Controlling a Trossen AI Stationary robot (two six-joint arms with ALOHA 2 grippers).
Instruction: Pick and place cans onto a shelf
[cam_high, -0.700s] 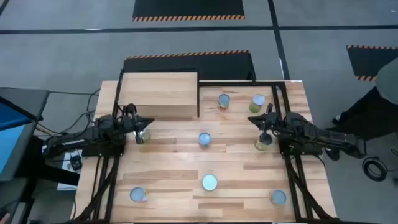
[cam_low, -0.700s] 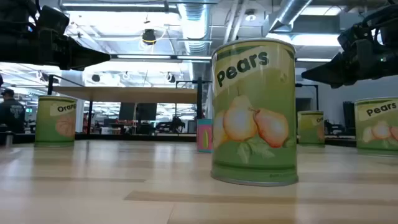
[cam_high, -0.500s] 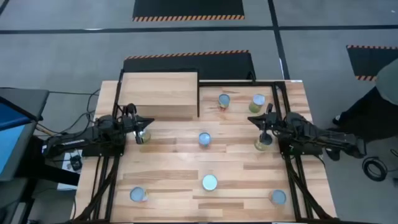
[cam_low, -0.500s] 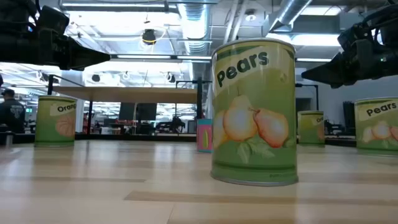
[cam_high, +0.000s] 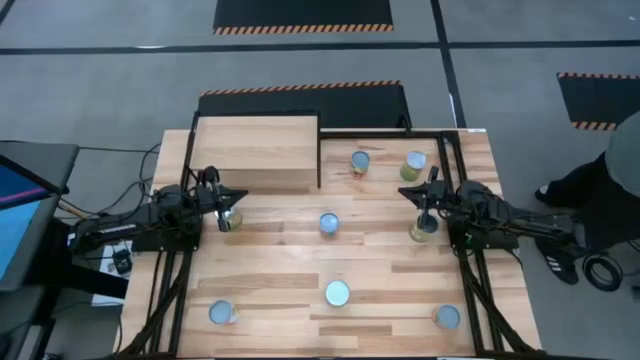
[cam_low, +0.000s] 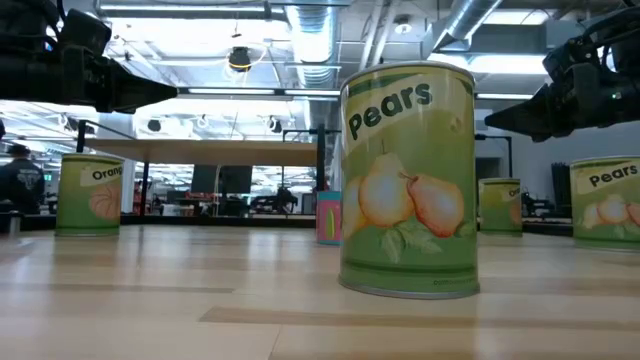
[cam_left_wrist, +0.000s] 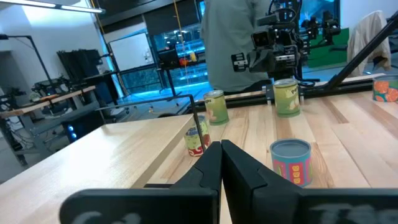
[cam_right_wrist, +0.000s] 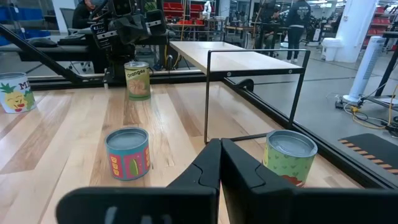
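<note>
Shelf (cam_high: 256, 150) far left on surface (cam_high: 300, 265), bare. Cans (cam_high: 329, 224) scattered, none shelved. Judged rigid, smooth, light: grip mid-wall. My left hand (cam_high: 222, 206) clenched, empty, beside Oranges can (cam_high: 230, 218); right hand (cam_high: 424, 208) nearly clenched over pear can (cam_high: 424, 230).

The table (cam_high: 280, 260) of striped planks is carrying eight cans standing upright and well apart. Two are sitting near the far edge, a red-labelled can (cam_high: 359, 162) and a green can (cam_high: 413, 165). An oranges can (cam_high: 229, 218) is standing at the left, a blue-lidded can (cam_high: 329, 224) in the middle, a pears can (cam_high: 423, 229) at the right. Three more cans (cam_high: 337, 293) are lining the near side. The pale plywood shelf (cam_high: 256, 150) is resting on the far left corner, bare on top.
</note>
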